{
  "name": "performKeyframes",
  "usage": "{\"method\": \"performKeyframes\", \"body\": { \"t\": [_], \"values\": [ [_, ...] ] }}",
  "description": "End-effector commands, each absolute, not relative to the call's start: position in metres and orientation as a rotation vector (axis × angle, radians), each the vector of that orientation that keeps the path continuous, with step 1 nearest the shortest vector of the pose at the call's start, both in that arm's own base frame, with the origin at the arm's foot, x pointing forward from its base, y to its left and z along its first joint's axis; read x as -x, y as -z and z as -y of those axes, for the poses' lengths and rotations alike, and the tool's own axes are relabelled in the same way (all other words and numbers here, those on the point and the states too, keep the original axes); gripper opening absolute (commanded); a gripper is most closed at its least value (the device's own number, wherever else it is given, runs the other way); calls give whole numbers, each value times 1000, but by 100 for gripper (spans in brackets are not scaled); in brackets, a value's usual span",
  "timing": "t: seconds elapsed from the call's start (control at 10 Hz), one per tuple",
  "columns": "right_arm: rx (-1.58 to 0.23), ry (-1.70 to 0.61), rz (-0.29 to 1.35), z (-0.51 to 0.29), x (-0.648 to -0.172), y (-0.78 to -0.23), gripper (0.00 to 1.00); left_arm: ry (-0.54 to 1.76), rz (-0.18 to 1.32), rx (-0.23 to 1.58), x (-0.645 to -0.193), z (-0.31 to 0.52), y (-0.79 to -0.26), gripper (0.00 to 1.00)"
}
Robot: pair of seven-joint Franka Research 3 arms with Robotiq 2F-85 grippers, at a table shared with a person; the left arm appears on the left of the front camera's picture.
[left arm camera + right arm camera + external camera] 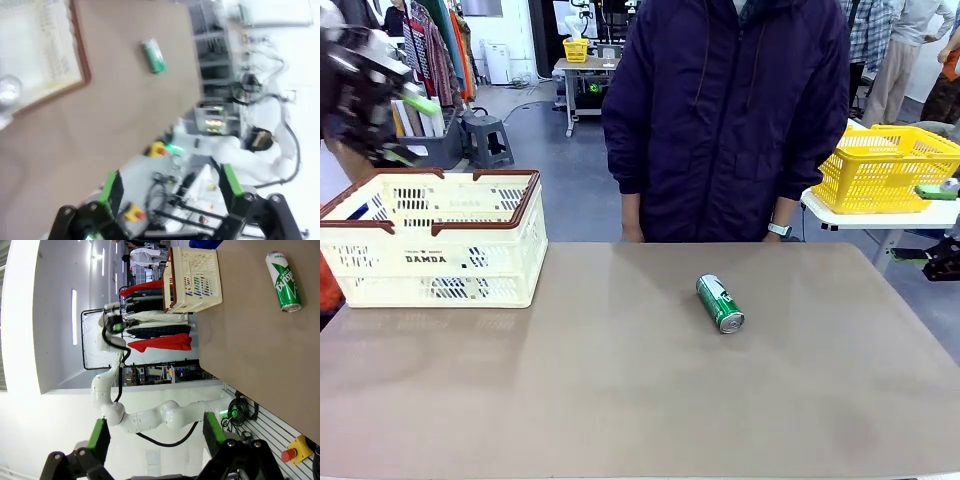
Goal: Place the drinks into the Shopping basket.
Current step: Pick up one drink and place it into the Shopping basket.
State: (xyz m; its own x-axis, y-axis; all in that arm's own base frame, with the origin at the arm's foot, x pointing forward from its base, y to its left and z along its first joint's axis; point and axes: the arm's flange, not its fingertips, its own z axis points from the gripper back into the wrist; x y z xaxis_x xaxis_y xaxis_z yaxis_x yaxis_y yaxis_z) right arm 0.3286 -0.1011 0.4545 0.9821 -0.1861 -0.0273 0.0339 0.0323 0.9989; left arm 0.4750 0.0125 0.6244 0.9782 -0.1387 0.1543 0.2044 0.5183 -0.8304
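Cream-white slotted plastic is forming the Shopping basket [432, 262], which is sitting on the far left part of the table [620, 400] with its brown-red handles folded down along the rim. Inside it, a small blue-and-white patch is showing at the left end in the front view. In the left wrist view a rounded silver shape [7, 90] is lying in the basket, too blurred to name for certain. One green can [720, 303] is lying on its side on the bare table, a little right of the middle and well apart from the basket, with its silver end pointing to the near right. A yellow mesh basket [880, 170] is standing on a separate white table at the far right, with something green at its right rim.

Above the basket's far left corner, the left claw [415, 125] is hanging in the air, blurred in the front view. Its green-padded fingers are standing wide apart and gripping nothing. The right claw [155, 432] is also spread wide and empty. Its camera is looking from the right side across the table to the green can and the basket beyond. A person in a dark jacket [730, 110] is standing at the far edge of the table, arms down.
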Motion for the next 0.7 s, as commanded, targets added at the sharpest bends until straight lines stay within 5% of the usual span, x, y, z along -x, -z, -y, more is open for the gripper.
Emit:
{"method": "performKeyframes", "body": {
  "t": [0.0,0.3,0.6],
  "values": [
    [-1535,182,107,102,-328,-461,100,169,117,1156,-395,-55,-621,100],
    [-1535,182,107,102,-328,-461,100,71,226,1270,-302,-81,-562,100],
    [-1535,182,107,102,-328,-461,100,-117,174,1335,-271,-102,-505,100]
  ]
}}
